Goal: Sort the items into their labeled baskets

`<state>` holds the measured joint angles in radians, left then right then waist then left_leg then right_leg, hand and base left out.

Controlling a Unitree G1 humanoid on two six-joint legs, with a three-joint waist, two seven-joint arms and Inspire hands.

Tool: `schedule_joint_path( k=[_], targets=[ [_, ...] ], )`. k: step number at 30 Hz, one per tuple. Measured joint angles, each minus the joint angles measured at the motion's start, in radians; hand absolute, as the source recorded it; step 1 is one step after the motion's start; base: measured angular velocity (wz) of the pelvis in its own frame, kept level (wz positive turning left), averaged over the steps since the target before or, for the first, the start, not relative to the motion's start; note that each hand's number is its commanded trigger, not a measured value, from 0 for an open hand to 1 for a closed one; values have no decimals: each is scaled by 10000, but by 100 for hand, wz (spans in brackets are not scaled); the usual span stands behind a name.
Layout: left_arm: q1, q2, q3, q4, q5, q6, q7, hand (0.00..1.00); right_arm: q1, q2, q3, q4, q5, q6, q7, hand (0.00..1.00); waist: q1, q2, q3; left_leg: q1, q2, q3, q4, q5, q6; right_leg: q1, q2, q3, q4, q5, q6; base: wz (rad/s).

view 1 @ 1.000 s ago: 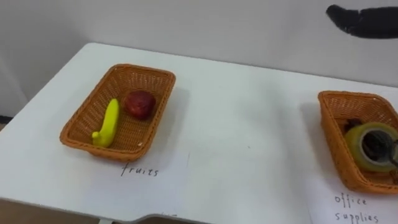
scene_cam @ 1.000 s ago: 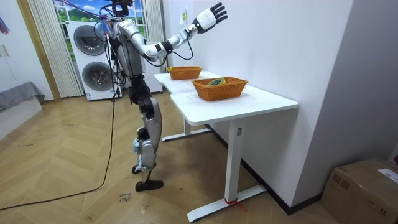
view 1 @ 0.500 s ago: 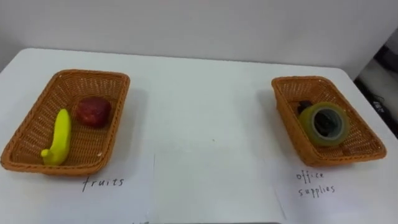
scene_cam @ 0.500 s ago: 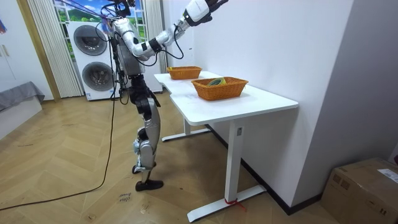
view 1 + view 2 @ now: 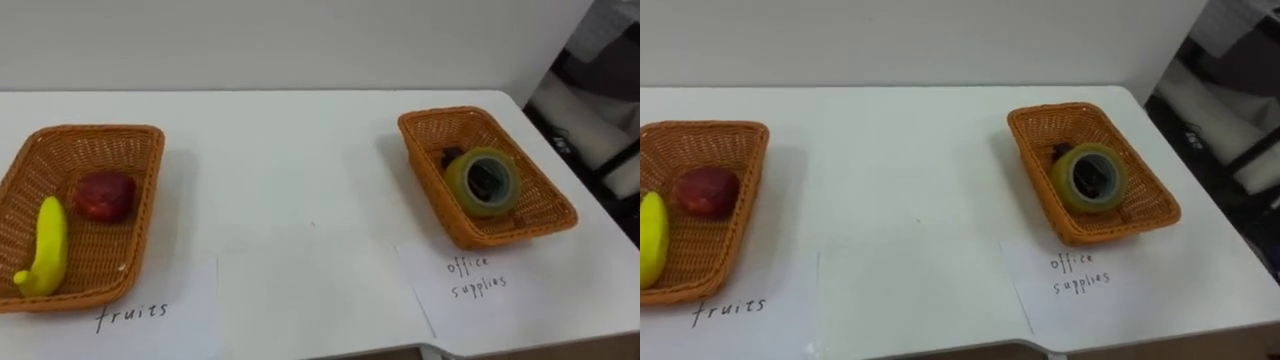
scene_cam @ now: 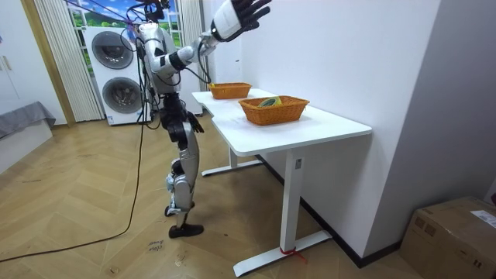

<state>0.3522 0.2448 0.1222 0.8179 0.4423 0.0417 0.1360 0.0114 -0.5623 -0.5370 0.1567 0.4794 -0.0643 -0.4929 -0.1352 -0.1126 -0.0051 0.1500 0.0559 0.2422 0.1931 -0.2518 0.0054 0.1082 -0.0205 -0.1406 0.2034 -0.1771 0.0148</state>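
Two wicker baskets stand on a white table point(image 5: 300, 170). The left basket point(image 5: 100, 132) holds a yellow banana point(image 5: 45, 250) and a dark red apple point(image 5: 103, 195). Inside the right basket point(image 5: 470, 235) lie a yellowish roll of tape point(image 5: 483, 182) and a small dark object point(image 5: 452, 157) behind it. In the room view I stand at the table's long side with my right hand point(image 6: 236, 12) raised high above the baskets, fingers spread and holding nothing.
A handwritten paper label point(image 5: 135, 312) lies before the left basket and another point(image 5: 480, 280) before the right one. A blank sheet point(image 5: 310, 300) sits between them. The table's right edge point(image 5: 590, 200) drops to the floor. Washing machines point(image 6: 112, 70) stand behind me.
My right arm has swung about level, out to my right side. The eye view has shifted to the right, which is the camera's own move. The baskets and their contents have not moved.
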Motion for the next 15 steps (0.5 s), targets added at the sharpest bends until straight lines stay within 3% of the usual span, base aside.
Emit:
schedule_joint_path(
  k=[4, 5, 10, 12, 15],
  targets=[
    [54, -40, 125, -1, 12, -9, 130, 0, 611, 3, -93, 660, 142, 0, -552, 0, -87, -28, 16, -92, 60, 52, 13, -36, -51, -145, 60, 27, 10, 21, -34, -12],
    [51, -44, 157, -8, 18, -10, 105, 0, 731, 12, -259, 679, 232, 0, -707, 0, -144, 36, -17, -167, 78, 55, 57, -44, -60, -204, 71, 27, 12, 27, -44, -3],
    [72, -65, 317, -18, 16, -1, 112, 0, 994, 30, -448, 1178, 258, -93, -1433, 0, -243, 151, 11, -152, 110, 209, 39, -41, -67, -247, 90, 55, 10, 30, -49, -4],
    [66, -161, 326, -18, 12, -2, 146, 0, 1004, 150, -456, 1556, 259, -136, -1704, 0, -242, 159, 10, -111, 114, 267, -3, -41, -68, -252, 92, 59, -4, 33, -55, -8],
    [41, -347, 350, -20, 44, -3, 366, 0, 1431, 634, -648, 2168, 301, -222, -1980, 0, -238, 136, 9, -77, 117, 285, -65, -46, -78, -291, 95, 61, -12, 24, -63, -1]
  ],
)
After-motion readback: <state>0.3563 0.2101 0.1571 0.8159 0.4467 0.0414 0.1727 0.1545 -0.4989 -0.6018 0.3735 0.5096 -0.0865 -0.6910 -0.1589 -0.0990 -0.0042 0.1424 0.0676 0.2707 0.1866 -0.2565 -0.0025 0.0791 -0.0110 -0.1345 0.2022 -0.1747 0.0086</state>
